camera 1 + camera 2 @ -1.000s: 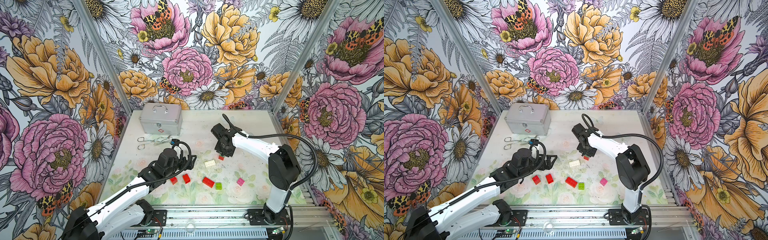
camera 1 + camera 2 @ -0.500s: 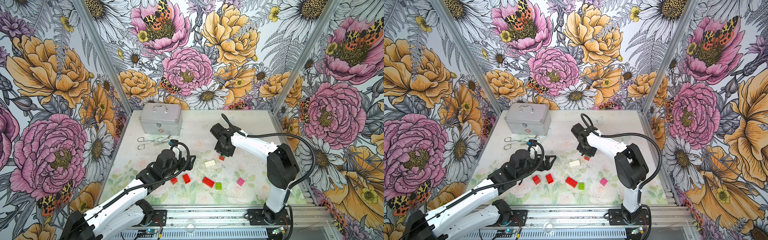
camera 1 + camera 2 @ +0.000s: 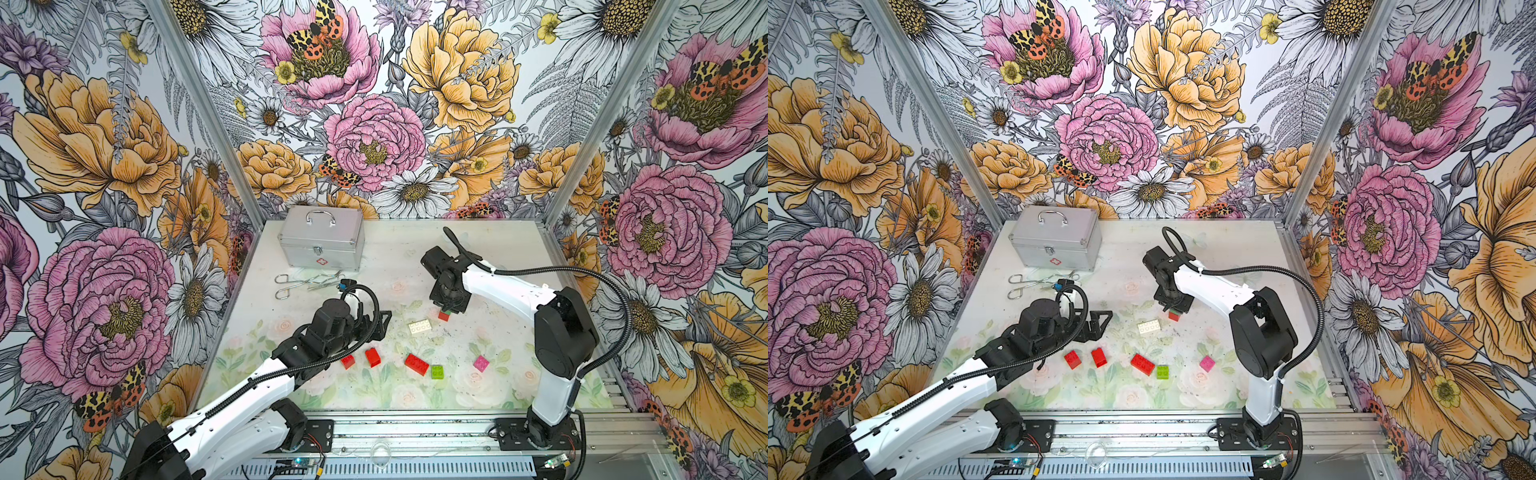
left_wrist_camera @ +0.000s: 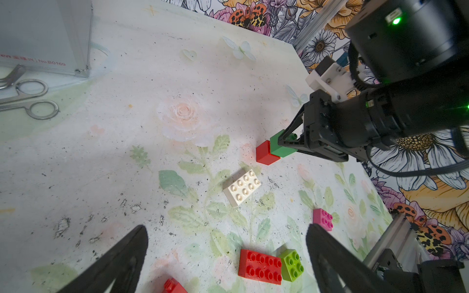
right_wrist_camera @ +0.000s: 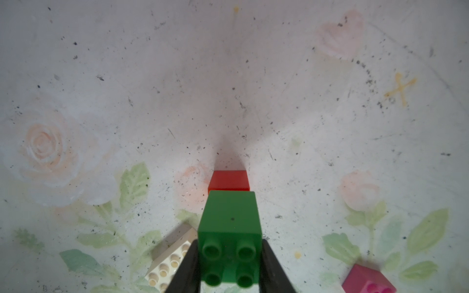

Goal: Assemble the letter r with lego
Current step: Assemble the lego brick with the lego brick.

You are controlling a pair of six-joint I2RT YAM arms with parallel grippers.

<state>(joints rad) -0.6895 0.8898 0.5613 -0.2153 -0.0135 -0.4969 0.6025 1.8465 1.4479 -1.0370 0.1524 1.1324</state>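
In a top view, the silver case (image 3: 320,239) and the steel tools (image 3: 307,281) sit at the upper left of the table (image 3: 374,399). Below them, left of centre, the left gripper (image 3: 380,324) has its jaws spread wide with nothing between them. Just under it lie a small red brick (image 3: 348,362) and a second small red brick (image 3: 372,357), close to its fingers but not touching them. Further right, the white brick (image 3: 419,327) lies flat with its studs up, about midway between the two grippers. Below it the long red brick (image 3: 417,364) touches the lime green brick (image 3: 436,372) end to end. Right of centre, the right gripper (image 3: 446,305) points down, clamped on the dark green brick (image 5: 228,218), whose studs face the wrist camera between the black fingers (image 5: 187,266). A red brick (image 5: 229,180) is joined to its far end, low at the table, though I cannot tell if it touches. The pink brick (image 3: 481,363) lies alone at the lower right, well apart from both grippers.
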